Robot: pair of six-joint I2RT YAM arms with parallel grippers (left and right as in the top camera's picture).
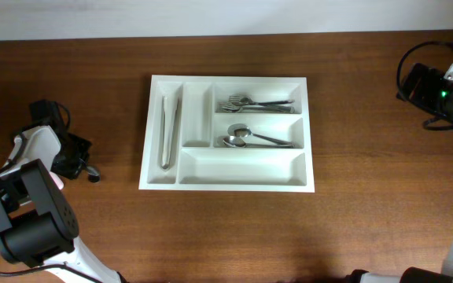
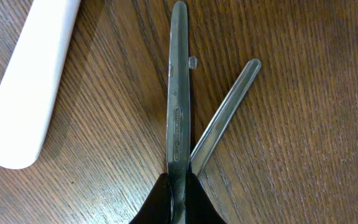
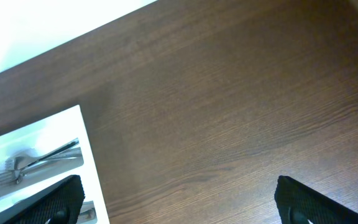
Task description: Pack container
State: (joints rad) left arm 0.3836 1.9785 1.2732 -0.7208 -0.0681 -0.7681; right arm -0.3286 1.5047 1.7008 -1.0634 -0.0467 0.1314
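Note:
The container (image 1: 226, 179) is a white five-compartment tray in the middle of the table. It holds tongs (image 1: 168, 130) in its left slot, forks (image 1: 254, 103) in the top long slot and spoons (image 1: 250, 138) in the middle one; the bottom slot has nothing in it. My left gripper (image 2: 178, 186), seen far left of the tray (image 1: 83, 167), is shut on a long flat metal utensil (image 2: 178, 93). A second metal utensil (image 2: 225, 115) lies on the wood, angled to its right. My right gripper (image 3: 185, 205) hangs open over bare table beside the tray's right edge (image 3: 92, 162).
A white rounded bar (image 2: 33, 81) lies left of the held utensil. The right arm (image 1: 439, 90) sits at the table's far right edge, the left arm's base (image 1: 30, 216) at the near left. Bare dark wood surrounds the tray.

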